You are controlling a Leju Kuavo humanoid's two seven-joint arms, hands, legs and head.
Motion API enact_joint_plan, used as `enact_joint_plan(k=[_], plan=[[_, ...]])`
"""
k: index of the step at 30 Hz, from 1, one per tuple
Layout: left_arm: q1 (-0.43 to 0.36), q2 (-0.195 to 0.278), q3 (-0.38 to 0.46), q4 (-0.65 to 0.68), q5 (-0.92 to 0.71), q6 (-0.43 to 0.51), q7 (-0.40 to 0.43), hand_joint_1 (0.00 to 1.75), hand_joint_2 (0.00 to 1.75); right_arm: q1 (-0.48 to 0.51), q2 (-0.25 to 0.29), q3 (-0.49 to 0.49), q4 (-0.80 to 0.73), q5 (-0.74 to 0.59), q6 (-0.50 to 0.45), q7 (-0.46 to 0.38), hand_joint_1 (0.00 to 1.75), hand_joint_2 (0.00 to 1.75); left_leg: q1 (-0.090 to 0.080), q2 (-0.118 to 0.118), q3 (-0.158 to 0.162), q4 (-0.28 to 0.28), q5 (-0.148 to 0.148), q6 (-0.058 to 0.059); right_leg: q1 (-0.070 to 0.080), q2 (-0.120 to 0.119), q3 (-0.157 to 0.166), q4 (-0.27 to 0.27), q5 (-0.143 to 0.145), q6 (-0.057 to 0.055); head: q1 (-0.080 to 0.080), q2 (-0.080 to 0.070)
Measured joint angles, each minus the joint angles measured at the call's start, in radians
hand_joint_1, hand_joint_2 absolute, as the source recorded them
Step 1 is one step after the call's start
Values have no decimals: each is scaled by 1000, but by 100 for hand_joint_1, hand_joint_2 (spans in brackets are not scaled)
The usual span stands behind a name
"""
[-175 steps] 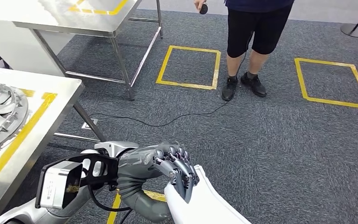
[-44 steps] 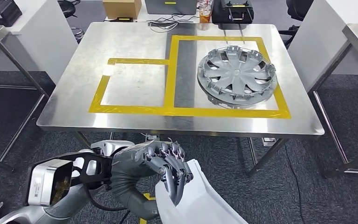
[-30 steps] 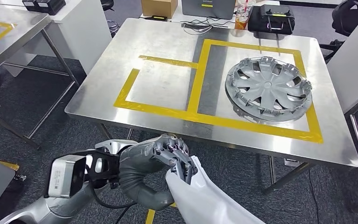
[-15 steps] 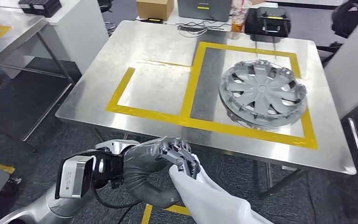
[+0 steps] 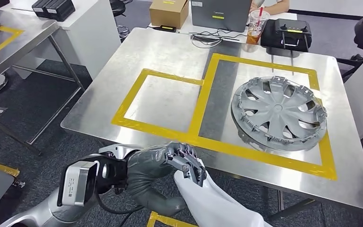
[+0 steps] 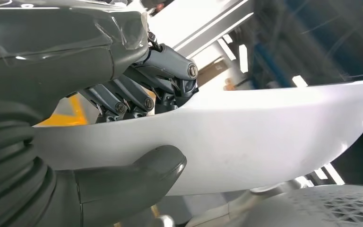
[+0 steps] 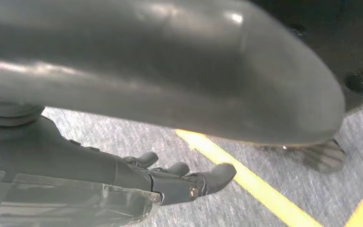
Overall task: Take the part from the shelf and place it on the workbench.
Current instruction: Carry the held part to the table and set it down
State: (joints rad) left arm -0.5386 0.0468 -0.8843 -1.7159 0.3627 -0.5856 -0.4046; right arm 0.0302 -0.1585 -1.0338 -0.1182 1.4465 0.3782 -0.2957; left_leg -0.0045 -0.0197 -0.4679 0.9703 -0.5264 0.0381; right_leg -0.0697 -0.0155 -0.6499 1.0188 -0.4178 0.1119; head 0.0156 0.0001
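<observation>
My left hand (image 5: 182, 163) grips a white curved panel part (image 5: 217, 205) low in the head view, just short of the workbench's near edge. In the left wrist view the dark fingers (image 6: 170, 75) lie over the white part (image 6: 264, 137) and the thumb (image 6: 137, 175) presses it from the other side. The steel workbench (image 5: 170, 52) carries two yellow-taped rectangles; a grey wheel cover (image 5: 279, 113) lies in the right-hand one and the left-hand one (image 5: 163, 101) is bare. My right hand (image 7: 170, 182) hangs over grey carpet, fingers slightly curled and holding nothing.
A cardboard box (image 5: 169, 12), a laptop (image 5: 220, 14), a drink cup (image 5: 254, 26) and a black case (image 5: 286, 33) line the workbench's far edge. Another steel table (image 5: 9, 40) stands at the left. Yellow floor tape (image 5: 168, 220) lies below my hand.
The camera has moved: the workbench now sits closer and lower in the picture. My left hand keeps its hold on the white part throughout.
</observation>
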Motion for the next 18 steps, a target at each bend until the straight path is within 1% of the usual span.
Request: enact_joint_plan(k=[1, 2, 3, 4, 5, 6, 7, 8, 9, 10, 11, 12, 14, 15, 16, 17, 18], plan=[[1, 1, 0, -1, 0, 0, 0, 169, 175, 0, 1, 0, 1, 0, 0, -1, 0, 0, 1, 1, 6, 9, -14, -9, 2, -4, 5, -7, 9, -19, 2, 0], [1, 2, 0, -4, 0, 1, 1, 169, 175, -1, 0, 0, 1, 0, 0, -2, 0, 0, 3, 1, 10, 15, -21, -15, 7, -3, 12, -1, -1, -45, 0, 0], [1, 2, 1, -6, 0, 2, 1, 169, 175, -1, 0, 0, 1, 1, 0, -2, 0, 0, 7, 3, 9, 28, -19, -21, 10, -1, 19, 0, -2, -58, -1, 0], [1, 3, 2, -9, 0, 3, 0, 169, 175, -1, -1, 0, 1, 1, -2, -2, 0, 0, 10, 5, -4, 60, -8, -25, 10, 0, 27, 0, -6, -68, -2, 0], [1, 3, 4, -12, -2, 5, -1, 169, 175, -3, -2, 0, 1, 0, -3, -1, 0, 0, 13, 7, -37, 110, -1, -30, 12, 1, 36, 0, -11, -75, -3, 0], [1, 4, 6, -14, -4, 7, -2, 169, 175, -4, -3, 0, 1, 0, -5, -1, 0, 0, 15, 10, -82, 175, -4, -34, 13, 2, 44, -1, -19, -81, -3, 0], [2, 4, 8, -15, -6, 9, -4, 169, 175, -5, -4, 0, 1, -1, -6, 0, 0, 0, 15, 12, -132, 240, -21, -38, 15, 4, 52, -1, -28, -86, -4, 0], [3, 5, 9, -16, -7, 10, -4, 169, 175, -5, -5, 0, 1, -1, -7, 0, 0, 0, 15, 13, -180, 293, -53, -40, 16, 5, 62, -2, -38, -88, -4, 0], [5, 7, 11, -16, -8, 11, -5, 169, 175, -5, -5, 0, 1, -1, -8, 0, 0, 0, 15, 14, -218, 320, -86, -41, 18, 8, 74, -2, -50, -89, -4, 0], [6, 8, 12, -16, -8, 11, -5, 169, 175, -5, -5, 0, 1, -1, -8, 1, 0, 0, 15, 14, -242, 319, -105, -40, 19, 10, 88, -2, -61, -89, -4, 0], [7, 9, 12, -16, -8, 11, -5, 169, 175, -4, -4, 0, 2, -1, -9, 2, 0, 0, 13, 14, -254, 291, -98, -36, 21, 13, 104, -3, -73, -90, -4, 0], [8, 10, 14, -17, -8, 11, -6, 169, 175, -4, -4, 0, 2, -1, -9, 2, 0, 0, 10, 14, -253, 236, -59, -28, 22, 15, 119, -4, -84, -90, -4, 0], [9, 14, 18, -19, -8, 11, -9, 169, 175, -4, 1, 0, 5, -1, -9, 2, 0, 0, -2, 13, -238, 108, 77, -2, 24, 20, 139, -6, -103, -87, -5, 0], [11, 16, 20, -20, -7, 11, -10, 169, 175, -5, 2, 1, 7, -1, -9, 1, 0, 0, -8, 12, -230, 66, 131, 9, 25, 22, 145, -8, -111, -82, -6, 0], [12, 18, 23, -22, -6, 11, -11, 169, 175, -6, 4, 1, 10, -1, -9, 0, 0, 0, -13, 10, -225, 47, 163, 17, 25, 25, 149, -12, -117, -78, -8, 0], [13, 19, 25, -25, -6, 10, -12, 169, 175, -8, 4, 1, 11, -1, -9, 0, 0, 0, -16, 6, -221, 45, 169, 20, 26, 27, 155, -18, -121, -72, -10, 0], [13, 20, 27, -30, -6, 10, -12, 169, 175, -8, 3, 1, 11, -1, -9, 0, 0, 0, -15, 6, -212, 37, 169, 20, 28, 27, 161, -26, -125, -68, -11, 0]])
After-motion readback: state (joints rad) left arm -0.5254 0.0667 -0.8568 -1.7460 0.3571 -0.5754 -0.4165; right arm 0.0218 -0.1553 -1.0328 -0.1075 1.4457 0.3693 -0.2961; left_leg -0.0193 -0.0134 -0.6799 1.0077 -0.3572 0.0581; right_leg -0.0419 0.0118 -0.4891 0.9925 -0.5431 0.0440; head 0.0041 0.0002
